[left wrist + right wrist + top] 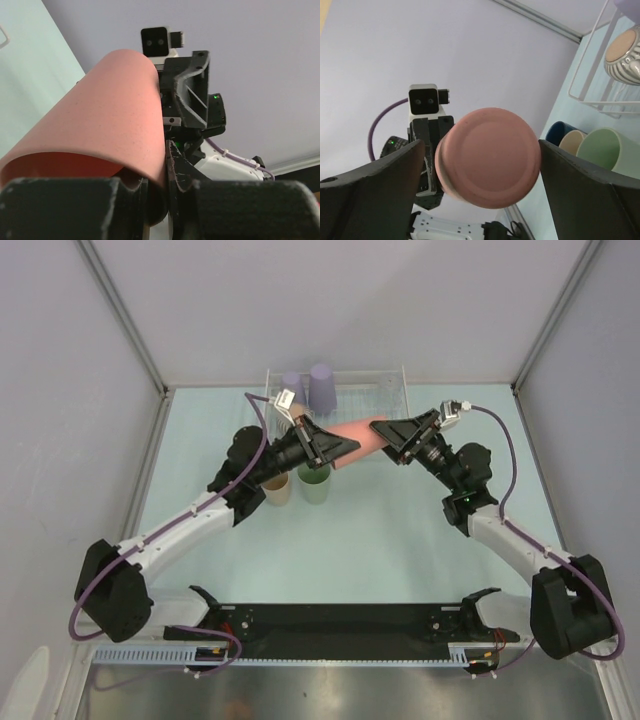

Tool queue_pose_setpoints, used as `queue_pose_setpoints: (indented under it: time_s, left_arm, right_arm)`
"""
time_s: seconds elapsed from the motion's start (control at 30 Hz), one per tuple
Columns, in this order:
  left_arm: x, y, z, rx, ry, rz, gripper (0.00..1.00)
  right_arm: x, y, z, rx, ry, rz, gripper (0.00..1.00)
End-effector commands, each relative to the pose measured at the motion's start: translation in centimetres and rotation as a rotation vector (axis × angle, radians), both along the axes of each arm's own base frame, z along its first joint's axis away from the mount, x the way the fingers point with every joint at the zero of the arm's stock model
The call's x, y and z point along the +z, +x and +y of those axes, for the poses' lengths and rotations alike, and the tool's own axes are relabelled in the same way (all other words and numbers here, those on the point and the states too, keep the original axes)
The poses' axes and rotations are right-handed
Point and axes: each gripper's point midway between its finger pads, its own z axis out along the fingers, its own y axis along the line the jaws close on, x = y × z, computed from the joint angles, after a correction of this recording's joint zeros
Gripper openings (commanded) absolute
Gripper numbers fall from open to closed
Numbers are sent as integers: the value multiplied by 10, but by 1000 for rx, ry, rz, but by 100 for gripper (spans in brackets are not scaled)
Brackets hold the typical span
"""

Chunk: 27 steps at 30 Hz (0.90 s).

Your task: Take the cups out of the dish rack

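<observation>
My left gripper (338, 447) is shut on the rim of the salmon pink cup (358, 438) and holds it on its side above the table; its grip (165, 182) pinches the cup wall (110, 115). My right gripper (398, 438) is open, its fingers either side of the cup's base (487, 157), the right finger touching or nearly touching it. The white dish rack (400, 392) at the back holds two lavender cups (321, 385) and a ribbed beige-white cup (622, 52). A tan cup (278, 490) and a pale green cup (314, 483) stand on the table.
In the right wrist view a dark navy mug (559, 132) stands beside the tan cup (572, 142) and green cup (602, 150), just in front of the rack's wire edge (585, 85). Grey walls enclose the table on three sides.
</observation>
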Motion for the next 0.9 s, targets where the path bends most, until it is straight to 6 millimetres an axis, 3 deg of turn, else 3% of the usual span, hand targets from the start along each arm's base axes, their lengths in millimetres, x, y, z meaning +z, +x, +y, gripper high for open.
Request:
queue_pose_setpoints:
  time_s: [0.0,0.17,0.23,0.27,0.3,0.37,0.4,0.43,0.47,0.5,0.53,0.57,0.6,0.67,0.87]
  left_arm:
    - [33,-9,7,21,-15,-104,1]
    - [30,-2,18,87,140,-104,0]
    - [31,-3,26,114,223,-100,0]
    - [28,4,32,165,273,-88,0]
    - [27,7,37,183,322,-84,0]
    - [20,18,54,255,494,-54,0]
    - [-3,12,67,254,620,18,1]
    - [9,23,70,281,682,-6,0]
    - [5,28,79,314,754,11,1]
    - [-16,22,100,328,896,88,0]
    - [2,26,104,343,932,46,0]
    - [-11,32,105,341,1015,67,1]
    - [-21,32,123,377,1122,88,1]
    - [-21,31,131,384,1183,58,0]
    - [-49,31,153,418,1355,99,1]
  right_arm:
    - [9,-4,0,-7,-134,-30,100]
    - [16,18,-37,-147,-181,5,100]
    - [9,25,-49,-200,-253,35,100]
    - [19,28,-54,-229,-274,21,100]
    - [10,30,-63,-270,-319,64,100]
    - [-2,31,-73,-317,-418,95,100]
    - [6,34,-78,-354,-437,86,100]
    - [4,34,-82,-369,-476,87,100]
    - [0,33,-84,-373,-497,100,100]
    - [3,32,-85,-378,-505,92,100]
    - [4,31,-87,-385,-514,87,100]
    - [1,30,-89,-393,-527,92,100]
    - [1,29,-88,-391,-531,89,100]
    - [0,27,-87,-389,-537,88,100]
    - [-11,23,-81,-357,-549,109,100]
